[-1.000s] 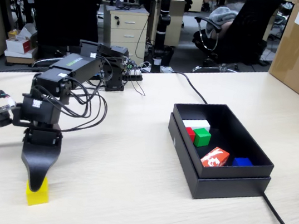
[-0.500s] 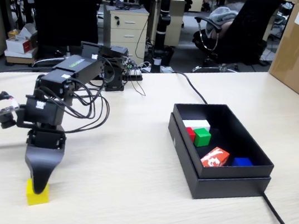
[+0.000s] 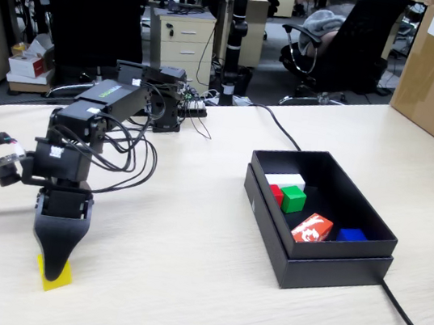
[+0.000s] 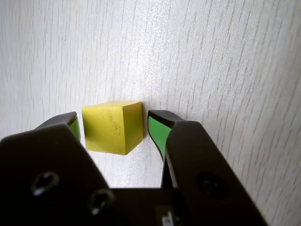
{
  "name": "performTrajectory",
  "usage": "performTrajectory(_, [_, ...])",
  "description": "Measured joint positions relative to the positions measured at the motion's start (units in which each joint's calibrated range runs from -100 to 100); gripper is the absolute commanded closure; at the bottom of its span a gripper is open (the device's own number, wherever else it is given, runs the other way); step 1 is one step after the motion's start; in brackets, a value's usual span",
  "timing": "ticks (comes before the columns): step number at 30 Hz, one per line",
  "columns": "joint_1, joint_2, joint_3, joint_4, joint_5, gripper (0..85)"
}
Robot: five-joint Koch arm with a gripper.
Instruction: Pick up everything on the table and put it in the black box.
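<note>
While low over pale wood-grain desk (image 3: pixel 182 288), hand (image 4: pixel 113 123) spread apart astride yellow cube (image 4: pixel 113 126), not clamped; black box (image 3: pixel 332 266) well apart, office chairs behind.

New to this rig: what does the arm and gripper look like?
A black arm with blocky motor segments, loose black cables looping alongside, and small white labels plus a green marking on top. The gripper has black wedge-shaped fingers with bright green inner pads; screw heads show on its body.
</note>
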Motion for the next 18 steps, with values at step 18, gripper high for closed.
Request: performTrajectory(18, [-0.05,-0.26,0.46,-3.79,0.29,84.6])
